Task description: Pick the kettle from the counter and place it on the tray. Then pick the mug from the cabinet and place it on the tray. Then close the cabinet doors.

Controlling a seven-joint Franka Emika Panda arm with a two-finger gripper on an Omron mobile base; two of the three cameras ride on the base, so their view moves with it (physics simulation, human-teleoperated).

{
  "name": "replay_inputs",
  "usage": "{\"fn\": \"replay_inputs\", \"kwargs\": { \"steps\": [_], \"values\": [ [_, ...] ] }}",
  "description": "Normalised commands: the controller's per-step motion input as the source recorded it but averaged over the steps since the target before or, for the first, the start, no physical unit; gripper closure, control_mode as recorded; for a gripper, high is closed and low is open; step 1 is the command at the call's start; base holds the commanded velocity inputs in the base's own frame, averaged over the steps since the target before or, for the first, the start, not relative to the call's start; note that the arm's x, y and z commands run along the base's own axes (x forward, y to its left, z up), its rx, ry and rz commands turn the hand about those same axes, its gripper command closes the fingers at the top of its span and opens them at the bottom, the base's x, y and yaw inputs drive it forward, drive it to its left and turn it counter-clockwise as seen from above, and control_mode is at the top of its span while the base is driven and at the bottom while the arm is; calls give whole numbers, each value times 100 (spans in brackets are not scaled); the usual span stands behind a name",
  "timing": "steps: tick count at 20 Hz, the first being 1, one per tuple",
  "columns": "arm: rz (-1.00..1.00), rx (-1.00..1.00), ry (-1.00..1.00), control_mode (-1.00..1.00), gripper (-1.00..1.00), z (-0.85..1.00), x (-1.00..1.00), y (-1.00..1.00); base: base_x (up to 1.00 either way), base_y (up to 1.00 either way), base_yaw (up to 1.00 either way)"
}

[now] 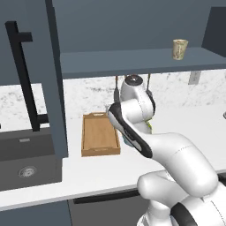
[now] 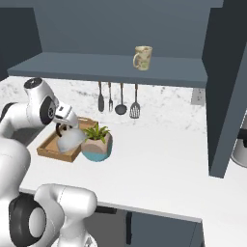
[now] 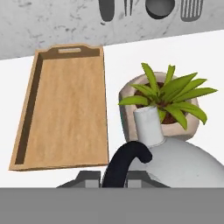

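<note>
My gripper (image 2: 61,127) is shut on the black arched handle (image 3: 124,162) of the silver-grey kettle (image 2: 70,140), which hangs just above the counter (image 2: 154,169). The kettle (image 3: 186,162) is beside the right long edge of the wooden tray (image 3: 65,109), close against a potted plant. The tray (image 1: 100,134) lies bare on the counter. A beige mug (image 2: 143,57) stands on the shelf of the open cabinet (image 2: 111,67). The mug (image 1: 179,49) is far above and to the right of the gripper. One cabinet door (image 1: 37,66) stands open at the left, the other (image 2: 231,87) at the right.
A green plant in a pink-and-teal pot (image 2: 98,143) stands right next to the kettle. Several dark utensils (image 2: 118,99) hang on the marble wall behind. The dark sink (image 1: 26,161) lies left of the tray. My own arm (image 1: 132,117) blocks part of the counter.
</note>
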Motion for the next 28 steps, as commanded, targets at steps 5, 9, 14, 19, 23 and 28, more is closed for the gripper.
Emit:
{"fn": "replay_inputs", "kwargs": {
  "steps": [5,9,14,19,23,28],
  "values": [
    [-17,5,-3,-100,100,0,0,21,0,0,0],
    [-17,0,-6,-100,100,-10,0,23,0,0,0],
    [-15,1,-1,-100,100,-7,6,17,0,0,0],
    [-10,3,-1,-100,100,-8,13,14,0,0,0],
    [-8,7,-2,-100,100,-5,19,17,0,0,0],
    [-7,11,-2,-100,100,-8,27,17,0,0,0]
  ]
}}
